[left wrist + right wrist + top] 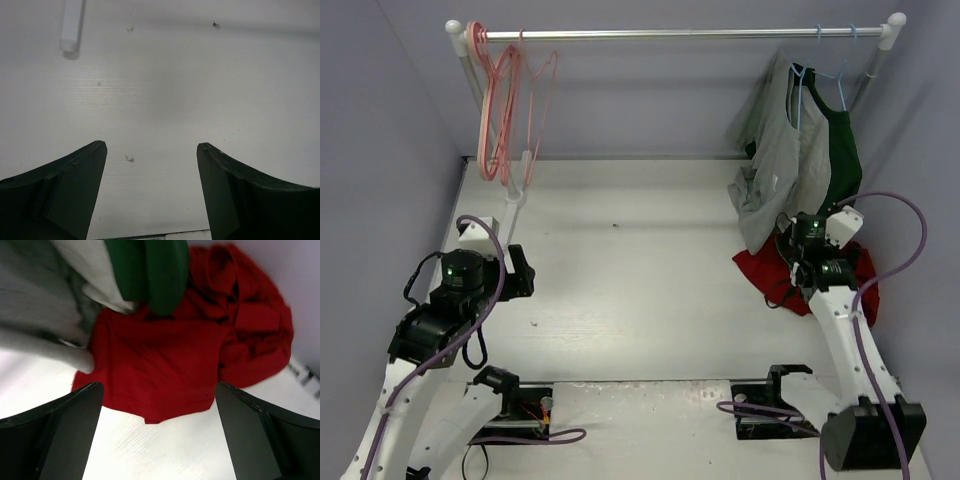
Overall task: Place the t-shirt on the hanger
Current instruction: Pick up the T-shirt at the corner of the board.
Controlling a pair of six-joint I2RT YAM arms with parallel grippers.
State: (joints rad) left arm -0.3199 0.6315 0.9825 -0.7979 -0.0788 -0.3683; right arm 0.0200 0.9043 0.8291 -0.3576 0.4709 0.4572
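The red t-shirt (767, 270) lies crumpled on the table at the right, under the hanging garments; the right wrist view shows its hem and folds (165, 355). My right gripper (798, 243) hovers just above it, open, with the shirt's near edge ahead of the gap (159, 386) and nothing between the fingers. Thin pink hangers (505, 110) hang at the left end of the rail. My left gripper (517, 265) stands open over bare table (151, 145), below those hangers and apart from them.
A grey garment (775, 165) (40, 315) and a dark green one (840, 140) (150, 275) hang on light blue hangers (832, 78) at the rail's (680, 35) right end, draping onto the t-shirt. The rack's white left post (515, 190) (71, 25) stands ahead of my left gripper.
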